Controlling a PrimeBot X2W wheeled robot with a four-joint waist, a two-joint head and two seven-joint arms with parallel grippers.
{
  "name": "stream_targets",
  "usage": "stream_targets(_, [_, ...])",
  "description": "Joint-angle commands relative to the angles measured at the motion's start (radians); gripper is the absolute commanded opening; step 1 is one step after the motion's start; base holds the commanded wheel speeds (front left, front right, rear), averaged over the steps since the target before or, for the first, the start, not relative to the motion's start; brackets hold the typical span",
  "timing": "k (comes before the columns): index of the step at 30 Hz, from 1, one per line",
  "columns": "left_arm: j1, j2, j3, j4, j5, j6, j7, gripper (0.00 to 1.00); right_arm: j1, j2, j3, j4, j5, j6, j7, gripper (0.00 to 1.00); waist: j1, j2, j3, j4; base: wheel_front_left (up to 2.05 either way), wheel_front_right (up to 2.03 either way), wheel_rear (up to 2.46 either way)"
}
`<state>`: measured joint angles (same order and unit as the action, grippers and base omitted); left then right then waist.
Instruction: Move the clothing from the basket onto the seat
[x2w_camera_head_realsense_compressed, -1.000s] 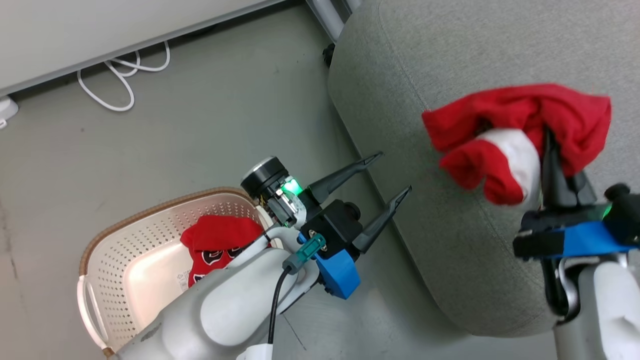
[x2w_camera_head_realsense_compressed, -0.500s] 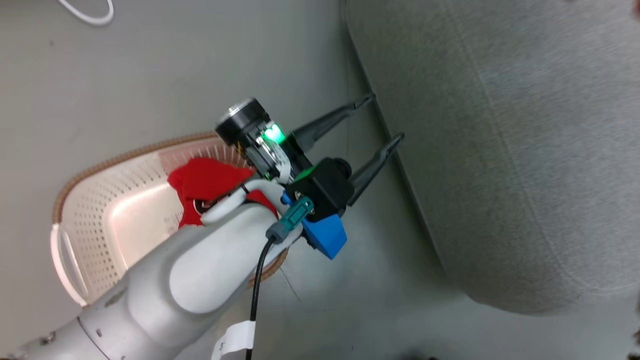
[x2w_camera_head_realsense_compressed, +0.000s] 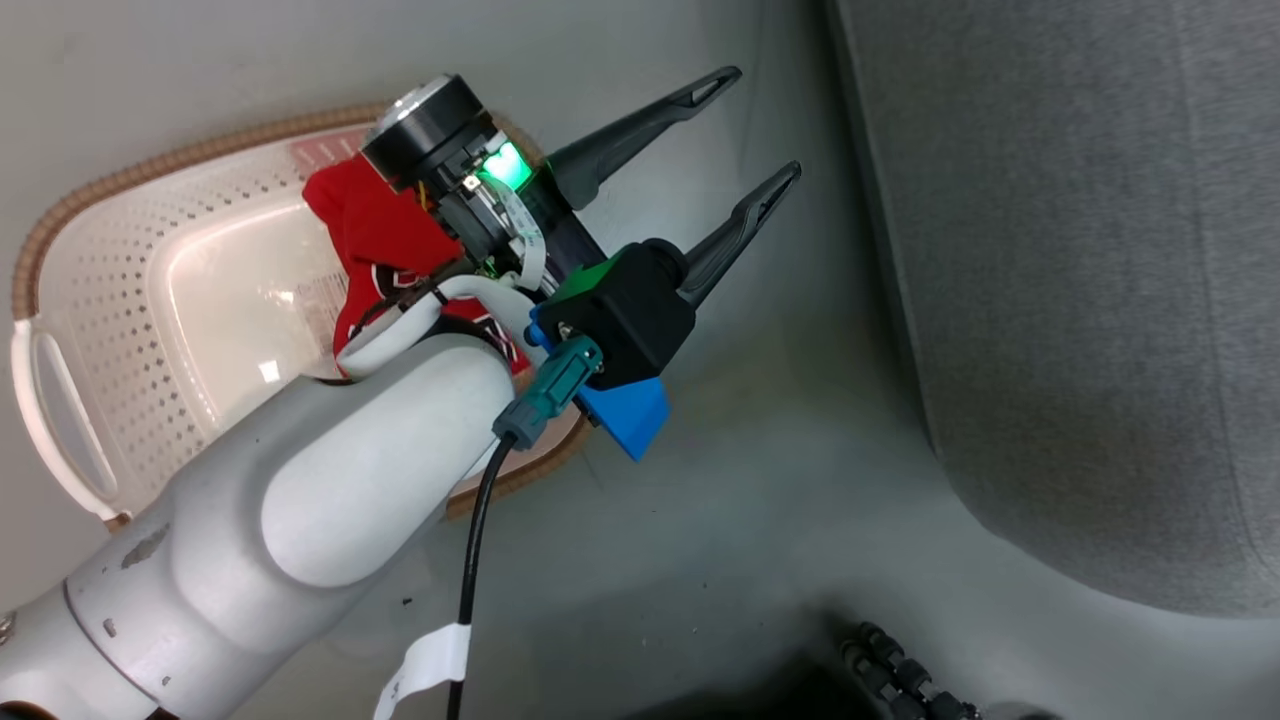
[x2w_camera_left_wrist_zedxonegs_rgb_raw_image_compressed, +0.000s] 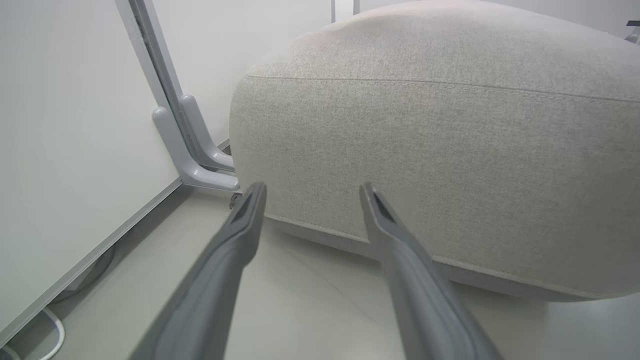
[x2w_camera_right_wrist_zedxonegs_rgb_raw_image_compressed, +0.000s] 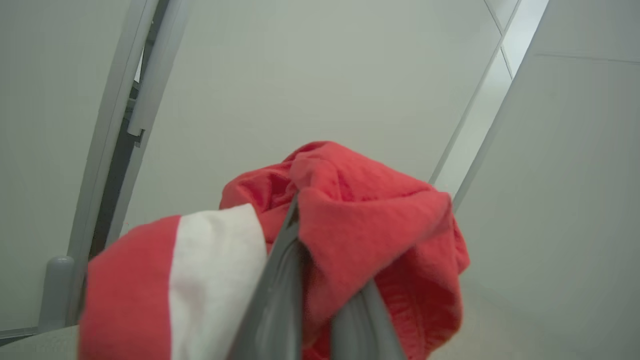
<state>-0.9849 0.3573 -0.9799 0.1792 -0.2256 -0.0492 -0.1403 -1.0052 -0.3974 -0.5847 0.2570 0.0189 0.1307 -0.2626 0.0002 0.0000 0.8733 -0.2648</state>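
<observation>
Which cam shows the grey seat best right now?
Left wrist view: the seat fronts the camera, rounded corner, seam and bottom edge clear beyond the open left pincer. Head view catches a shadowed stretch of it at the right. Right wrist view: pale strips at the bottom may be it; cannot tell.

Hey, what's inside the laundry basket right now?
A red jersey with black-and-white print lies in the basket, beside a paper label on its bottom. The left arm covers part of the jersey and the basket corner beneath it.
</observation>
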Motion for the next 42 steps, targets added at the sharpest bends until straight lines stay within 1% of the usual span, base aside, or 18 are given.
stream_targets(1, [-0.015,0.008,0.004,-0.010,0.006,0.006,0.003,1.00,-0.016,-0.010,-0.006,0.017,-0.003,0.000,-0.003,0.00,-0.0002,0.0000,0.029,0.011,0.00,0.00,0.00])
stream_targets(4, [-0.021,0.017,0.004,-0.025,0.007,0.008,0.010,1.00,0.002,-0.006,-0.003,0.071,-0.021,0.000,-0.003,0.00,-0.0002,0.0000,0.049,0.012,0.00,0.00,0.00])
stream_targets(15, [-0.021,0.036,-0.003,-0.045,0.001,0.018,0.020,1.00,0.083,0.099,-0.021,0.219,-0.043,0.000,-0.003,0.00,-0.0002,0.0000,0.065,0.012,0.00,0.00,0.00])
stream_targets(19, [-0.023,0.040,-0.003,-0.049,0.000,0.021,0.020,1.00,0.100,0.122,-0.018,0.251,-0.041,0.000,-0.003,0.00,-0.0002,0.0000,0.059,0.009,0.00,0.00,0.00])
stream_targets(20, [-0.023,0.040,-0.004,-0.049,-0.001,0.023,0.020,1.00,0.103,0.122,-0.020,0.255,-0.037,0.000,-0.003,0.22,-0.0002,0.0000,0.056,0.009,0.00,0.00,0.00])
stream_targets(21, [-0.023,0.040,-0.005,-0.048,-0.003,0.024,0.019,1.00,0.107,0.125,-0.019,0.260,-0.034,0.000,-0.003,0.86,-0.0002,0.0000,0.053,0.009,0.00,0.00,0.00])
stream_targets(22, [-0.022,0.039,-0.006,-0.047,-0.003,0.025,0.016,1.00,0.110,0.130,-0.016,0.261,-0.028,0.000,-0.003,1.00,-0.0002,0.0000,0.048,0.008,0.00,0.00,0.00])
stream_targets(26, [-0.008,0.026,-0.008,-0.038,-0.012,0.032,-0.006,1.00,0.140,0.136,-0.015,0.230,-0.014,0.000,-0.003,1.00,-0.0002,0.0000,0.020,0.008,0.00,0.00,0.00])
stream_targets(31, [0.019,-0.004,-0.013,-0.002,-0.028,0.041,-0.052,1.00,0.240,0.151,-0.009,0.171,-0.018,0.000,-0.003,1.00,-0.0002,0.0000,-0.052,0.018,0.00,0.00,0.00])
stream_targets(32, [0.019,-0.004,-0.013,-0.002,-0.028,0.041,-0.052,1.00,0.240,0.151,-0.009,0.171,-0.018,0.000,-0.003,1.00,-0.0002,0.0000,-0.052,0.018,0.00,0.00,0.00])
stream_targets(37, [0.064,-0.039,0.002,0.050,-0.060,0.061,-0.101,1.00,0.361,0.169,0.000,0.078,-0.019,0.000,-0.003,1.00,-0.0002,0.0000,-0.160,0.038,0.00,0.00,0.00])
stream_targets(42, [0.128,-0.069,0.042,0.097,-0.100,0.082,-0.124,1.00,0.464,0.190,0.057,-0.041,-0.027,0.000,-0.003,1.00,-0.0002,0.0000,-0.273,0.066,0.00,0.00,0.00])
